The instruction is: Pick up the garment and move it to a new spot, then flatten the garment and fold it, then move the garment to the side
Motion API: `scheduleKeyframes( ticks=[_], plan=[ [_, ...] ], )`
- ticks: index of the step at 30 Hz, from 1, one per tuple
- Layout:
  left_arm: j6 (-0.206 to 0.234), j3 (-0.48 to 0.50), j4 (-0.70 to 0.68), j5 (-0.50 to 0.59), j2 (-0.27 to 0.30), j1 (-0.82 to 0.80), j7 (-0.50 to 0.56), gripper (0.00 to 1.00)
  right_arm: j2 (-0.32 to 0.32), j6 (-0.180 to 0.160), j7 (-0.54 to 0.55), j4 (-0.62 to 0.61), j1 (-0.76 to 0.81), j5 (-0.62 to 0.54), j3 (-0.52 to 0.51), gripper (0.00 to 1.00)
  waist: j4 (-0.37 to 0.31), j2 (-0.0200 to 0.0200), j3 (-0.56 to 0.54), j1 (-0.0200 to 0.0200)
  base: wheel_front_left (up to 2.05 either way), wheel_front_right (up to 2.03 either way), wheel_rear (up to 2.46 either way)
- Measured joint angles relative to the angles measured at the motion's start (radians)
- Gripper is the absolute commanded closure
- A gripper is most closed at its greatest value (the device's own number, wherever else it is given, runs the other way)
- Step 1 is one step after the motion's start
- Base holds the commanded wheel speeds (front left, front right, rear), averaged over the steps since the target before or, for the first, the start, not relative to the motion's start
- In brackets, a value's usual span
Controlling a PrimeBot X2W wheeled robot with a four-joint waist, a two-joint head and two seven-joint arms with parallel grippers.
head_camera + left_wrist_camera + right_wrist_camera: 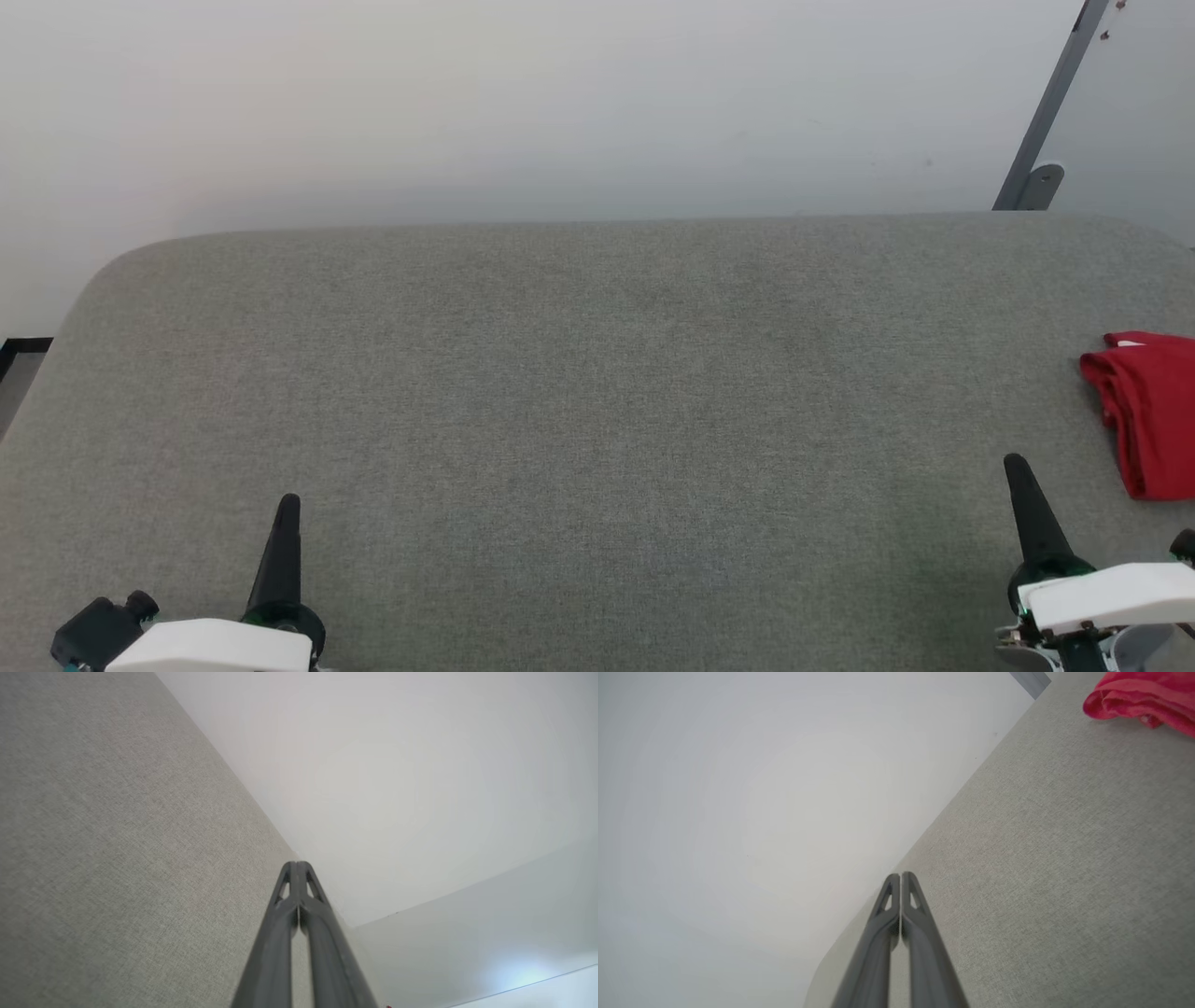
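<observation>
The desk [597, 373] is covered in grey woven fabric and has rounded far corners. In the head view it spans nearly the full width of the frame. Behind it stands a plain pale wall [560, 112]. The garment [1150, 415] lies on the desk at the far right of the head view and is partly cut off by the frame edge. It is gathered into a compact red bundle with layered folds along its left side and a small white patch at its far end. No lettering or trim can be made out. In the right wrist view the same bundle appears at the upper right corner, resting on the grey fabric. A slanted grey metal bar [1050, 112] runs up the wall at the upper right, ending in a rounded bracket at the desk's back edge. The right end effector [1016, 467] sits at the lower right of the head view, above the desk and near the garment but clear of it. Its two dark fingers are pressed together and hold nothing. The left end effector [288, 509] sits at the lower left, well apart from the garment. Its fingers are likewise closed tip to tip and empty, as the left wrist view confirms.
</observation>
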Motion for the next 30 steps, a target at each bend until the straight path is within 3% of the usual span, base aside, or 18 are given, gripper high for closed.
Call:
scheduleKeyframes(
  ticks=[30],
  plan=[
    [0.0,0.022,0.037,-0.26,-0.013,-0.069,0.076,1.0,0.036,0.0,0.058,0.026,-0.053,0.247,-0.012,1.0,-0.001,0.0,0.016,0.0,0.0,0.0,0.0]
  ],
)
